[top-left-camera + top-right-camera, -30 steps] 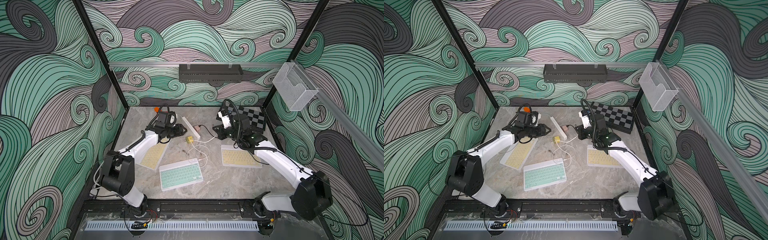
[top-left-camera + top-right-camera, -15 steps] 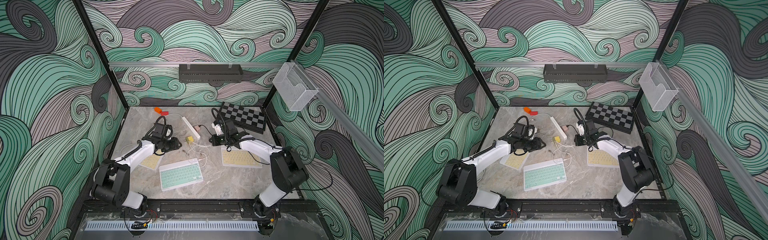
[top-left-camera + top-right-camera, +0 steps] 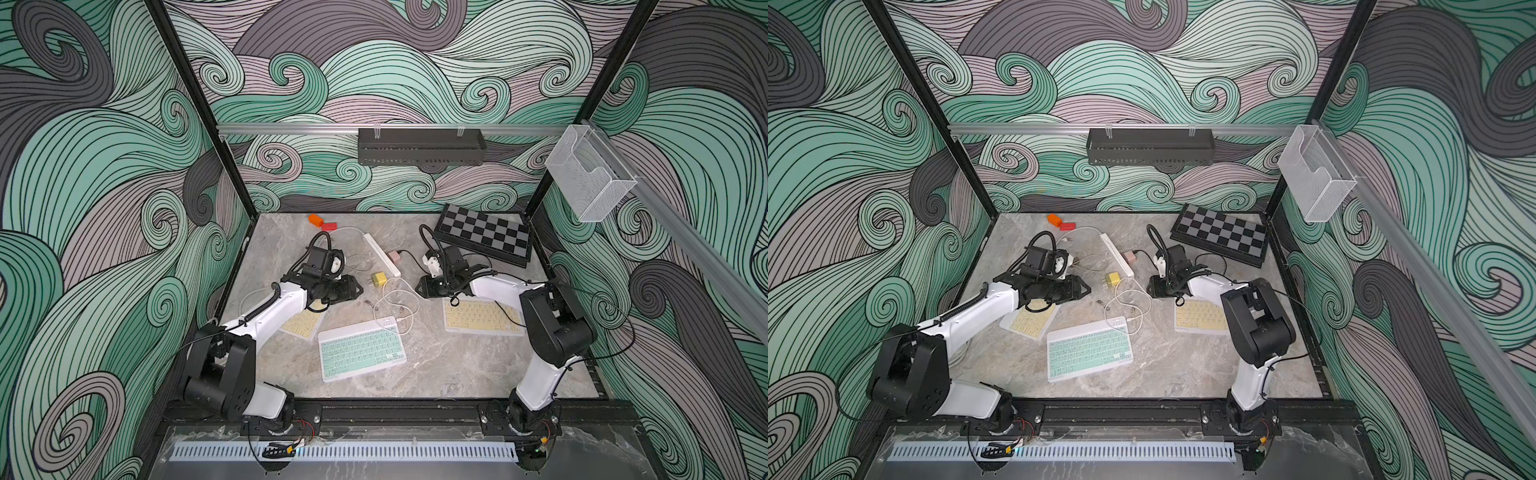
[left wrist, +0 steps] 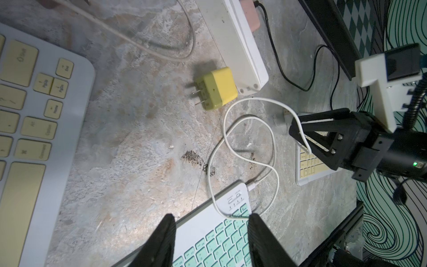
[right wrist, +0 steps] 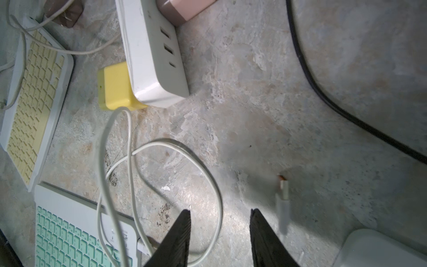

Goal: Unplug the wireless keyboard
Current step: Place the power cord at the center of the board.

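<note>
Slim mint-green wireless keyboard (image 3: 361, 349) lies flat at the centre of the grey marbled tabletop (image 3: 457, 365). A limp white charging cable (image 4: 273, 148) enters its back corner through a small white connector (image 4: 252, 186). The left gripper (image 4: 211, 216) hovers over the keys, jaws apart and empty. The right gripper (image 5: 220, 210) is likewise parted, gripping nothing. The keyboard looks light and apt to slide, so pinch the stiff connector shell, not the cord, and brace the casing.

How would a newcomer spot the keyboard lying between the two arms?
On the marble table lie three keyboards. Take the middle keyboard, nearest the front edge. Only it has mint-green keys; its left neighbour and right neighbour have yellow.
</note>
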### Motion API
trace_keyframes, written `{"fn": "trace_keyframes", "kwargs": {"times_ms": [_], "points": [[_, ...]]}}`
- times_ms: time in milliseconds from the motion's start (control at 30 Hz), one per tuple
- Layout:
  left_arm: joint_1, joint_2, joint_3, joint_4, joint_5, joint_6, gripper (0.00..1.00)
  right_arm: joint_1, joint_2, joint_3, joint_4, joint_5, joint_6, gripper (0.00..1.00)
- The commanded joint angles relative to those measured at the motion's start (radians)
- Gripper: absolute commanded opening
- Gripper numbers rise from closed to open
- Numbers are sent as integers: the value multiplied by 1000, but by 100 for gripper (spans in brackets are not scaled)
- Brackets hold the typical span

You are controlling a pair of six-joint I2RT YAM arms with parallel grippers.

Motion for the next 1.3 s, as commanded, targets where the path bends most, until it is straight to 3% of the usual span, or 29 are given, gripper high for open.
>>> {"fn": "trace_keyframes", "kwargs": {"times_ms": [0, 367, 667, 800, 967, 1267], "points": [[4, -23, -2, -29, 0, 26, 52, -8, -6, 29, 1, 0, 10, 48], [5, -62, -18, -76, -15, 35, 52, -14, -196, -16, -32, -3, 0, 56], [5, -107, -63, -74, -6, 10, 52, 75, -333, -194, -26, -169, 90, 53], [2, -104, -67, -78, 12, 6, 52, 99, -324, -299, 93, -242, 221, 54], [1, -110, -73, -79, 14, 6, 52, 103, -315, -352, 180, -191, 326, 50], [1, -106, -86, -58, 26, -9, 52, 105, -205, -310, 212, -189, 321, 46]]}}
